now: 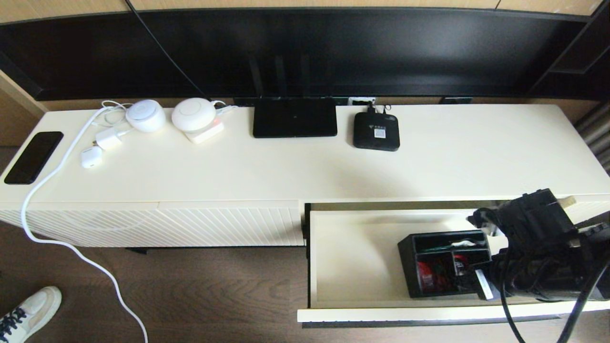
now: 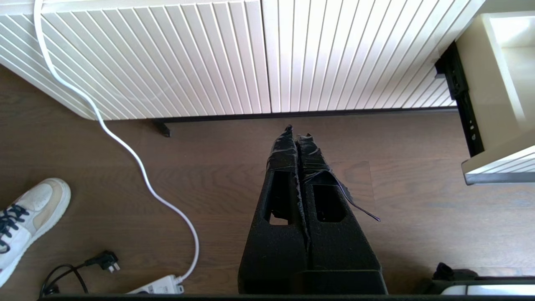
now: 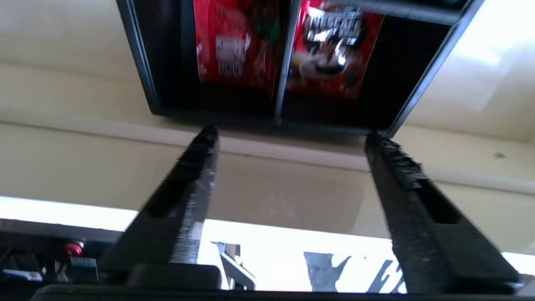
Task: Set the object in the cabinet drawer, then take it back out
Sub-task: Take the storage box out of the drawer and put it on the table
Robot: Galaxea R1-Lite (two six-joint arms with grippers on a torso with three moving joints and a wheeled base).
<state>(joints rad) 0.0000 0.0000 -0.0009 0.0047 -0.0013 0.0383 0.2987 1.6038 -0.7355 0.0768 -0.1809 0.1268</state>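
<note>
Two hands | right hand (image 3: 288, 138) spread wide by organizer box (image 1: 445, 262) in drawer (image 1: 352, 252) | left hand (image 2: 297, 131) closed

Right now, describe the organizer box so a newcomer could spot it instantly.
Find the long cream cabinet; its right-hand drawer is pulled open. The organizer box sits inside, toward the drawer's right, with the open right gripper at its edge. Unlike the flat router and set-top box on top, it has compartments holding red packets.

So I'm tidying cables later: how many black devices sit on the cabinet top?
3: a phone at the far left end, a flat router at the back middle, and a small set-top box just right of it.
</note>
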